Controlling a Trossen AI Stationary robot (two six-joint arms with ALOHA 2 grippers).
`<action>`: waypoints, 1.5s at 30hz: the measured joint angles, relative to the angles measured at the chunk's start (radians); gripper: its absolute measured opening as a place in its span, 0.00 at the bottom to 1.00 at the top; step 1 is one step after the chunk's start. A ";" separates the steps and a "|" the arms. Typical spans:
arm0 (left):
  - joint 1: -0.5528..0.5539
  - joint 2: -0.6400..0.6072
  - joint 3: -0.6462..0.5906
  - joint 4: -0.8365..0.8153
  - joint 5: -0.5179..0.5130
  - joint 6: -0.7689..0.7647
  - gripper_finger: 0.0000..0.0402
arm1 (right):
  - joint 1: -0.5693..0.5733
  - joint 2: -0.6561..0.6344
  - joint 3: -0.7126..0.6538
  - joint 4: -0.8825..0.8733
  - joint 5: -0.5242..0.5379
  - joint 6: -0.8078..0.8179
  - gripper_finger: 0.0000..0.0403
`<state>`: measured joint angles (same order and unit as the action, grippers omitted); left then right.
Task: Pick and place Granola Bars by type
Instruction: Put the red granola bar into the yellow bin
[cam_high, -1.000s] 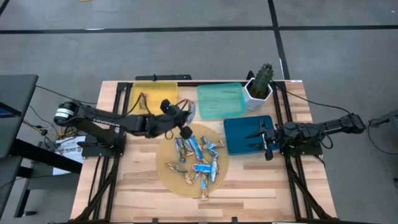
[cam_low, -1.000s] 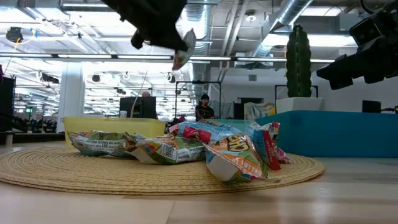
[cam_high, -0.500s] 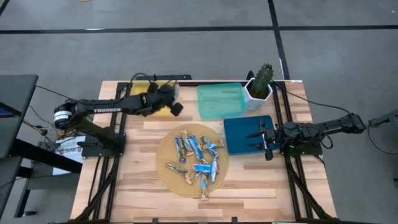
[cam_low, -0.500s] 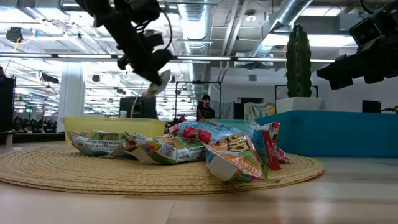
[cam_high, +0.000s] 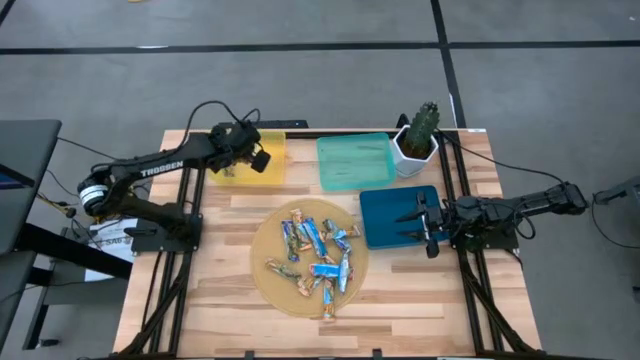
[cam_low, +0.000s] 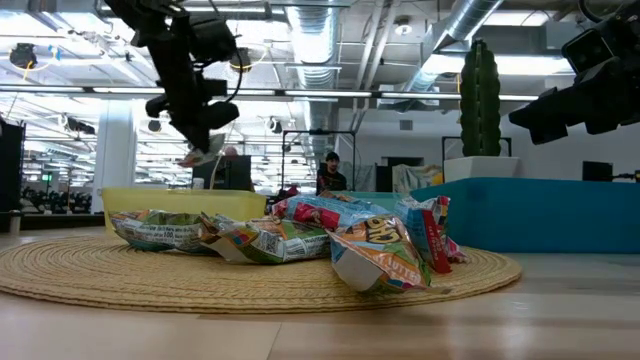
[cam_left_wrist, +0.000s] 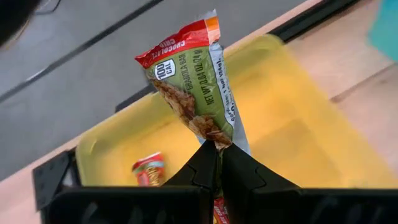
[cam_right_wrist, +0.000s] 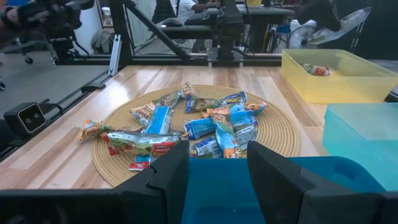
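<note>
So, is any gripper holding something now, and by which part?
The left gripper pinches a green-and-red granola bar by one wrapper end, above the yellow tray. The right gripper holds nothing.

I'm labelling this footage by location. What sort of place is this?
Probably a robotics lab or open industrial workspace: exposed ceiling ducts and strip lights overhead, a person at desks behind, and a wooden table on black framing carrying two robot arms.

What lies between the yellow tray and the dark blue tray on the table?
In the high view, the light green rectangular tray sits between the yellow rectangular tray and the dark blue rectangular tray, with bare wooden tabletop around it.
</note>
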<state>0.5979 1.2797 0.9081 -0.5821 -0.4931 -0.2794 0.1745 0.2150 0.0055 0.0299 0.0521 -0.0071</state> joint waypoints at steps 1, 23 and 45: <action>0.012 0.000 0.000 -0.008 0.000 0.000 0.02 | 0.000 0.000 0.000 0.000 0.000 0.000 0.38; 0.180 0.202 -0.032 -0.055 0.201 -0.020 0.02 | 0.000 0.000 0.000 0.000 0.000 0.000 0.38; 0.189 0.213 -0.032 -0.056 0.200 -0.020 0.19 | 0.000 0.000 0.000 0.000 0.000 0.000 0.38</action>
<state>0.7864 1.4929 0.8761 -0.6380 -0.2930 -0.2991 0.1745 0.2153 0.0055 0.0299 0.0521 -0.0073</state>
